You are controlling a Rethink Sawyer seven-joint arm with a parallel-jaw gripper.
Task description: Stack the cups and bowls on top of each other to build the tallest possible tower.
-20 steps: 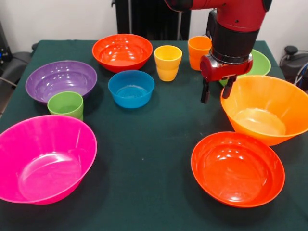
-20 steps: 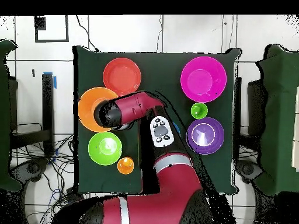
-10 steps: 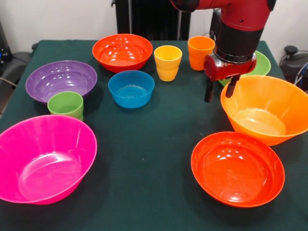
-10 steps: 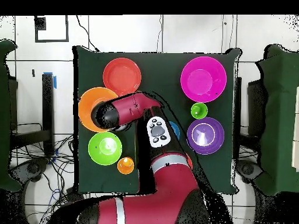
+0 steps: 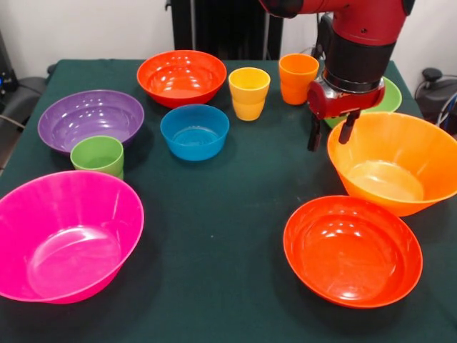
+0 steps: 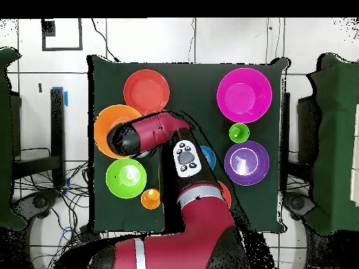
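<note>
My gripper [image 5: 328,138] is open and empty. It hangs just above the table at the left rim of the large light orange bowl [image 5: 393,161], in front of the lime green bowl [image 5: 386,93] and the orange cup [image 5: 297,77]. The yellow cup [image 5: 249,93], blue bowl [image 5: 194,131] and a red-orange bowl [image 5: 181,75] stand at the far middle. The purple bowl [image 5: 91,117], green cup [image 5: 98,154] and pink bowl [image 5: 64,236] are on the left. A second red-orange bowl [image 5: 351,250] is near right. Nothing is stacked. In the overhead view my arm [image 6: 151,133] hides the gripper.
The dark green cloth-covered table [image 5: 221,214] carries all the pieces. In the overhead view the light orange bowl [image 6: 106,126], lime green bowl [image 6: 126,177] and orange cup [image 6: 151,199] lie on the left, and the pink bowl [image 6: 244,95] on the right.
My gripper has shifted a little to the right and slightly away in the front view, closer to the light orange bowl's rim. The bowls and cups have not moved.
</note>
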